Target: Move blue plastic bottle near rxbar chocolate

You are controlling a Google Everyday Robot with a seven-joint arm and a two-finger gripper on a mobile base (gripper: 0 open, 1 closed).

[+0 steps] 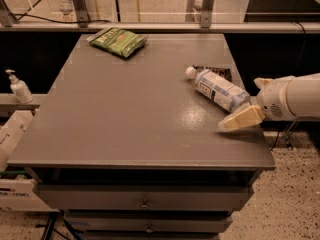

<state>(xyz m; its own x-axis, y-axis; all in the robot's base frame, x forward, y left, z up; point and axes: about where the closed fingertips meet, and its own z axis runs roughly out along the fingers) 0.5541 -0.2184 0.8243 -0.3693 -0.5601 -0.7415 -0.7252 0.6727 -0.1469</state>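
The blue plastic bottle (217, 89) lies on its side at the right of the grey table (130, 114), with its white cap pointing back-left. The rxbar chocolate (216, 71), a dark flat wrapper, lies just behind the bottle, touching it or nearly so and partly hidden by it. My gripper (248, 109) reaches in from the right edge on a white arm, right at the bottle's base end. It is open and holds nothing. One beige finger (240, 119) lies low over the table in front of the bottle's base.
A green crinkly snack bag (118, 40) lies at the table's back left. A small white pump-top bottle (19, 87) stands on a ledge off the left side. Drawers sit under the tabletop, and a railing runs behind the table.
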